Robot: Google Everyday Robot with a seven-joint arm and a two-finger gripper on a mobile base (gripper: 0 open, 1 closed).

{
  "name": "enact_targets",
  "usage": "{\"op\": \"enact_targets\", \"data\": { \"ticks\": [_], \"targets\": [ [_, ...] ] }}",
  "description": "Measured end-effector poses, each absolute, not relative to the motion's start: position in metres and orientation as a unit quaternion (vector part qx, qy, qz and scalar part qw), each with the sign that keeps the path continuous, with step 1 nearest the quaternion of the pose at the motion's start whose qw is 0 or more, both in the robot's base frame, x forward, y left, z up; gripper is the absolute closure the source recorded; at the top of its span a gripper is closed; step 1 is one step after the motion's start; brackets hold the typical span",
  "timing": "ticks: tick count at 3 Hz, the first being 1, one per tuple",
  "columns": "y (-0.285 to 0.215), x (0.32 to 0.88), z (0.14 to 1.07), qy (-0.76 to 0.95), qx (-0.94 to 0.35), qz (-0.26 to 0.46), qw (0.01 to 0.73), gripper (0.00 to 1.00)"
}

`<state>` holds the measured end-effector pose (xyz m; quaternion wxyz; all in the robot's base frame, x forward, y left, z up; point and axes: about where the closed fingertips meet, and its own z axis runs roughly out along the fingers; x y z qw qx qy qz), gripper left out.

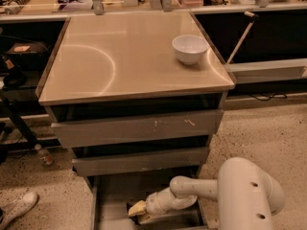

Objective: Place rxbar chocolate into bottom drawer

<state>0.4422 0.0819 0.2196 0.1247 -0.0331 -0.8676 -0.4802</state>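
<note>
While the bottom drawer [114, 196] stands pulled out under the cabinet, the gripper [137, 209] is low inside it, toward the front, close over the grey floor. Its white arm [192, 188] reaches in from the right, its rounded white upper part above the speckled floor beside the cabinet. A small dark patch touching the gripper's tip on the left seems to be the bar [130, 207], down in the drawer, though its wrapper cannot be read. Whether the gripper grasps it or merely lies against it I cannot tell. Above this drawer the middle drawer [141, 161] and the top drawer [136, 127] show their grey fronts, each drawn out a little, the top one with a few pale scratches. On the cabinet top [120, 66] a white bowl [190, 48] stands upright near the right edge, well apart from the drawer. At lower left a pale shoe [19, 207] rests on the floor, and a small bottle [44, 155] lies near the cabinet's left foot.
</note>
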Motion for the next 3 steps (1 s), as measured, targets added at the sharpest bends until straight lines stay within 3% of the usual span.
{"op": "enact_targets", "data": {
  "ticks": [1,3],
  "targets": [
    [0.0924,0.4420,0.2147,-0.858,-0.024,-0.496,0.134,1.00],
    [0.0925,0.4419,0.2146,-0.858,-0.024,-0.496,0.134,0.58]
  ]
}}
